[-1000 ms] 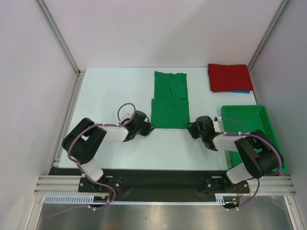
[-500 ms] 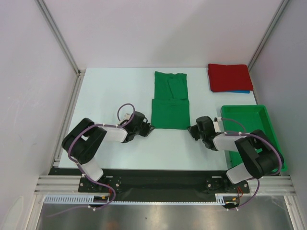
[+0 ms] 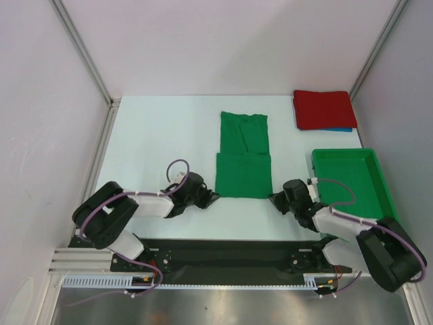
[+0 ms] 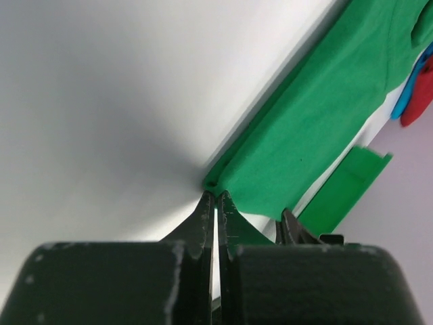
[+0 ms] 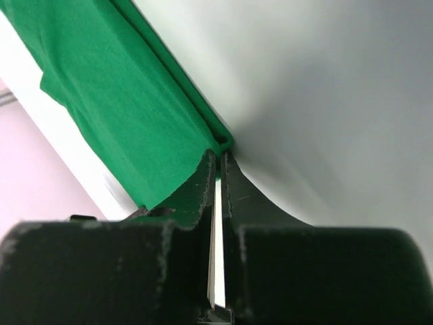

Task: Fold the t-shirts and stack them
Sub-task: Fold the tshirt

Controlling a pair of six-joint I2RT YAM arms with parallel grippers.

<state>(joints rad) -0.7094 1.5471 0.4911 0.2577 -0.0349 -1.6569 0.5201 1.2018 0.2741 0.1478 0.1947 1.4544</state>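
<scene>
With the left claw (image 3: 212, 197) and the right claw (image 3: 275, 198) each clamped on a near corner of the green t-shirt (image 3: 243, 172) at the centre of the surface (image 3: 162, 128), I should keep both corners low and drag the shirt toward the front edge of the table.

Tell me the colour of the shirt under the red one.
The bottom shirt is blue; top view shows it best.
</scene>
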